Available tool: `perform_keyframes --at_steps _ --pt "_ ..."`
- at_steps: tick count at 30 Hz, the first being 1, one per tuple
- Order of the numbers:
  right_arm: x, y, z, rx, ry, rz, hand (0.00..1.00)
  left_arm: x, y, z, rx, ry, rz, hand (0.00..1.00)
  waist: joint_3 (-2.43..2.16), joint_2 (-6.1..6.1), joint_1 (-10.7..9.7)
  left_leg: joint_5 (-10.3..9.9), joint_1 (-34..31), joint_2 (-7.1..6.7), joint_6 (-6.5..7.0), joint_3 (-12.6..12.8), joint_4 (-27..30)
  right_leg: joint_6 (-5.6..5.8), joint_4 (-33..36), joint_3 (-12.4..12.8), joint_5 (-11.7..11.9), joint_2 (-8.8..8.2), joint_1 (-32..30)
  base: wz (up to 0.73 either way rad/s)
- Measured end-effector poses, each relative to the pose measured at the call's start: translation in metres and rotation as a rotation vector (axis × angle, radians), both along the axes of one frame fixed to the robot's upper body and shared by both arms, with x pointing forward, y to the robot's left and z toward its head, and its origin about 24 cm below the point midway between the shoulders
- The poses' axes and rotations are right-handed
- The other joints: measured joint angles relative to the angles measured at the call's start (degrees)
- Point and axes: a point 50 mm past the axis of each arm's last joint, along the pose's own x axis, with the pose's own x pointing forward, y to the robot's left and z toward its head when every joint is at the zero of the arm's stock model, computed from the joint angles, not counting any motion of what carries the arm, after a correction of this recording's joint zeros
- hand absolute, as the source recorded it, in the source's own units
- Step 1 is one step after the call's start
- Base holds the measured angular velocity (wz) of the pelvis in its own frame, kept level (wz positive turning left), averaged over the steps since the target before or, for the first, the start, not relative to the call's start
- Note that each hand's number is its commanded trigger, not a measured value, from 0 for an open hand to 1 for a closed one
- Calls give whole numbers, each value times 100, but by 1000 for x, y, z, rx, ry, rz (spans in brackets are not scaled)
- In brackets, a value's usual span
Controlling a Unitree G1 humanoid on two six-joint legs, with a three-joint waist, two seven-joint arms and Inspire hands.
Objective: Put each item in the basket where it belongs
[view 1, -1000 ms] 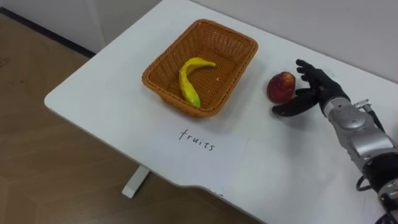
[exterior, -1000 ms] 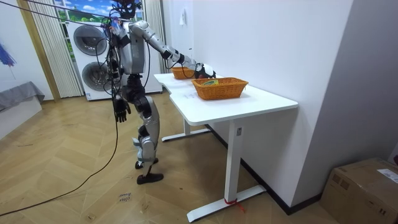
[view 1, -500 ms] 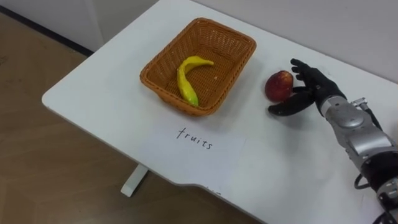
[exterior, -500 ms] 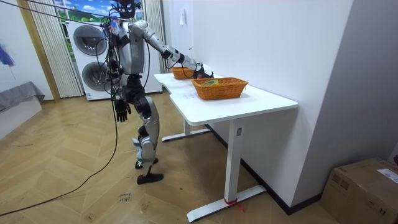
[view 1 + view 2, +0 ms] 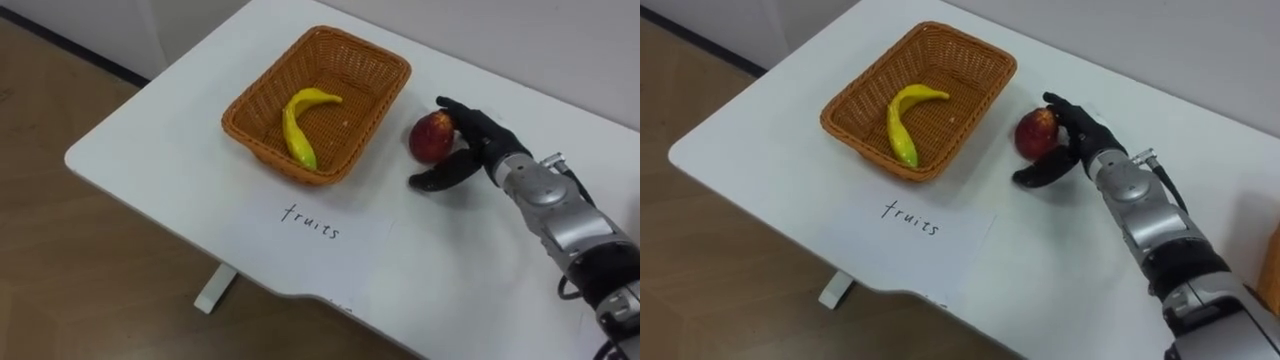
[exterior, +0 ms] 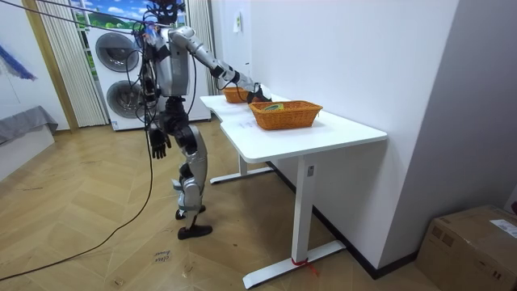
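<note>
The right hand (image 5: 485,140) lies fingers and thumb apart, not yet clamped, seemingly poised to grasp; the left hand (image 6: 158,144) hangs idle. On the table (image 5: 140,150), the basket (image 5: 262,150) holds a banana (image 5: 292,130). The apple (image 5: 430,138) waits outside, cupped between the right fingers and thumb.

Bright, even room light — soft shadows

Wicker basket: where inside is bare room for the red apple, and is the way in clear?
Bare floor lies in the orange wicker basket between the yellow banana and the rim facing the red apple. The white tabletop strip between that rim and apple is clear. The banana's side is crowded.
</note>
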Motion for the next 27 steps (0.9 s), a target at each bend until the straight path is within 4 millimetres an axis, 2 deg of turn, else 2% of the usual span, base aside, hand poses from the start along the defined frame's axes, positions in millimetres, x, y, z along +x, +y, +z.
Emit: perform_keyframes --at_steps 1,2,3,16,27 --pt "0 1 0 1 -1 4 23 1 0 0 2 -2 0 0 -1 1 3 -1 6 5 -2 6 -8 -2 2 2 0 2 0 0" --pt "0 2 1 2 -3 8 66 2 1 0 2 -4 -1 0 -1 2 3 0 17 6 -4 15 -24 -2 4 3 1 2 0 -4" --pt "0 2 1 2 -4 11 100 2 1 0 2 -5 0 0 -2 2 3 1 24 6 -5 19 -33 -3 7 4 1 2 1 -4" --pt "2 2 11 -16 -45 34 100 1 1 0 6 -2 2 0 -6 6 12 -1 44 4 -7 38 -82 -5 -21 13 0 4 11 0" --pt "3 3 10 -14 -38 42 100 -2 2 0 6 10 23 0 -6 5 46 -4 51 9 -12 24 -104 -4 -21 -4 1 3 20 0"
